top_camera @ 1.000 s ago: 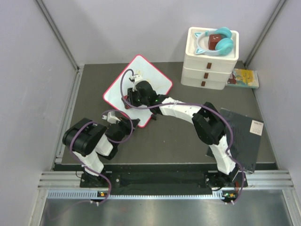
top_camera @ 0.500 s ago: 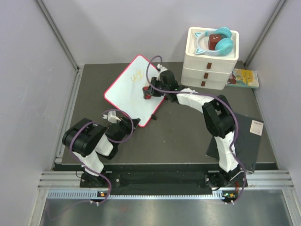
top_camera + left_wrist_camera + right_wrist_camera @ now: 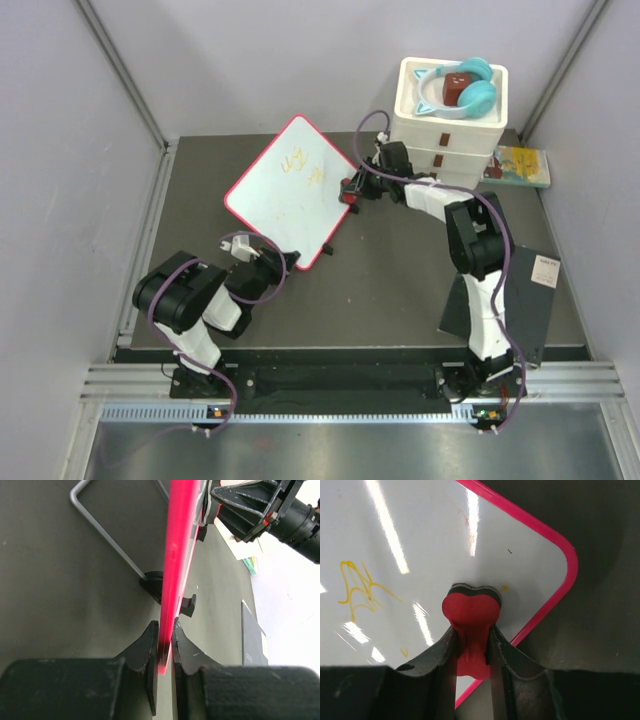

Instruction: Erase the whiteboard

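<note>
Whiteboard point(image 3: 285, 195) lies on the worktop point(image 3: 380, 290) just left of the drawers point(image 3: 445, 150), turned diamond-wise, with one corner pointing at them.

Left fingers point(image 3: 165, 640) are clenched on the pink rim at the corner away from the drawers, toward the arm bases. The left wrist view shows the board edge-on, with a wire stand point(image 3: 107, 537) behind it. I judge the pinch is there to brace the board so a wipe cannot push it across the worktop or fold the stand.

Right fingers point(image 3: 471, 635) are closed around a red heart-shaped eraser point(image 3: 471, 610) by its stem. Its dark pad faces down onto the white surface at the corner nearest the drawers (contact looks likely, though I can't be certain of pressure).

Yellow scribbles point(image 3: 360, 587) sit on the far side of the eraser from the drawers, not yet wiped. One small fleck lies right beside the pad.

Judgement: mid-task, with the eraser at the end of a stroke. The next pass should run away from the drawers, across the marks. Risk: the board may pivot about its one pinched corner.
</note>
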Robot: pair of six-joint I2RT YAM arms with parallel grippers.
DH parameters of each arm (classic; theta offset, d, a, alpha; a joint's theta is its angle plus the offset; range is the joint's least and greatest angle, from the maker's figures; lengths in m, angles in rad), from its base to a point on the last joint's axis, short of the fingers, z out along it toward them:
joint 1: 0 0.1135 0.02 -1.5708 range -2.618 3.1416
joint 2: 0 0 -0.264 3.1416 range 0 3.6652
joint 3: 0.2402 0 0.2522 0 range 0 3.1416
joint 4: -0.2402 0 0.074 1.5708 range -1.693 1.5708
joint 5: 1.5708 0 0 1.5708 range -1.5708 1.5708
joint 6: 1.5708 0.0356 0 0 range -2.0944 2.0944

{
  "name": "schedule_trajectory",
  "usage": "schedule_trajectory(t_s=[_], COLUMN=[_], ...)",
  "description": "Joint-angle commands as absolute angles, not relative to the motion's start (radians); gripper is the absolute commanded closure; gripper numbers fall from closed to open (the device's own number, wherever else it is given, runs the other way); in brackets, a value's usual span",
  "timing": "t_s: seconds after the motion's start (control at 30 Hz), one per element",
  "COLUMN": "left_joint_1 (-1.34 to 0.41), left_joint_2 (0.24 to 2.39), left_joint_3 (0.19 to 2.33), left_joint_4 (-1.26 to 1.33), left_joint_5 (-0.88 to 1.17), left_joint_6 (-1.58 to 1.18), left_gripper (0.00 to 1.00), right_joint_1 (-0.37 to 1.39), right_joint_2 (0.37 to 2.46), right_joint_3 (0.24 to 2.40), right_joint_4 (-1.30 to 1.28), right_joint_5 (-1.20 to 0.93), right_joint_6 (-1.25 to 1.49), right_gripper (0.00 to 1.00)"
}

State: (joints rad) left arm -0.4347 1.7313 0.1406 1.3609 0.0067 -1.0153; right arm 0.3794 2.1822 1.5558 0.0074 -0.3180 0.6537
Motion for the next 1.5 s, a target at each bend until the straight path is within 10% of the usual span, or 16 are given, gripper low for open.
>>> schedule_trajectory(t_s=[0.0,0.97,1.47], left_joint_1=[-0.430,-0.433,-0.437], left_joint_2=[1.801,1.798,1.778], left_joint_3=[0.071,0.071,0.068], left_joint_4=[0.900,0.905,0.899], left_joint_5=[-0.041,-0.041,-0.043], left_joint_6=[-0.963,-0.956,-0.950], left_gripper=[1.00,1.00,1.00], right_joint_1=[0.370,0.851,0.750], right_joint_2=[2.272,2.198,2.198], right_joint_3=[1.646,1.667,1.667], right_joint_4=[-0.101,-0.023,-0.095], right_joint_5=[-0.304,-0.337,-0.236], right_joint_6=[0.611,0.707,0.649], right_gripper=[1.00,1.00,1.00])
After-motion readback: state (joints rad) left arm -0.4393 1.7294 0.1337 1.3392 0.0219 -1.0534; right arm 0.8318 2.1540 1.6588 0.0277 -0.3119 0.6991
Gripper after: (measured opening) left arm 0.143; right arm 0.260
